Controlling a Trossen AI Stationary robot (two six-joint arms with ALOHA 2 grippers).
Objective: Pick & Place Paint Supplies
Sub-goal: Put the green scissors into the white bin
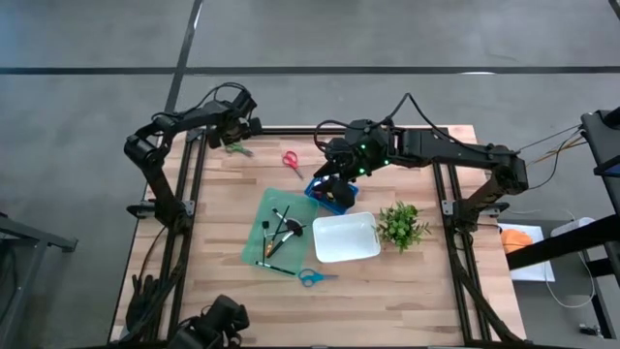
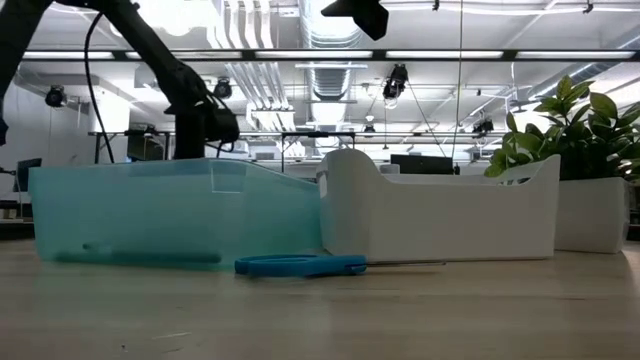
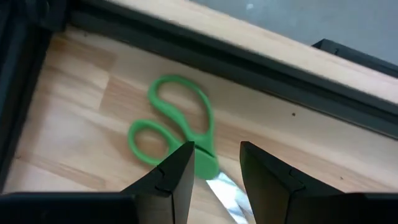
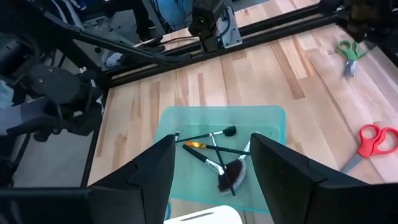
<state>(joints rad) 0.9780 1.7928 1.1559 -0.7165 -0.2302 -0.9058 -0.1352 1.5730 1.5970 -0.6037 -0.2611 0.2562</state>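
Green-handled scissors (image 3: 177,127) lie flat on the wooden table (image 1: 417,286) near its far left corner (image 1: 235,148). My left gripper (image 3: 214,168) hangs over them, pointing steeply down and open, its fingers on either side of the pivot and blades without touching. Red scissors (image 1: 291,162) lie at the far middle and blue scissors (image 1: 315,277) near the front. Several dark-handled brushes (image 4: 217,155) lie in a teal tray (image 1: 254,236). My right gripper (image 4: 211,180) is open and empty, raised over the table's middle (image 1: 331,177).
A white tray (image 1: 344,254) stands right of the teal one, with a small leafy plant (image 1: 402,225) beside it. A blue container (image 1: 334,199) sits partly under my right gripper. Dark frame rails (image 3: 249,62) run close behind the green scissors.
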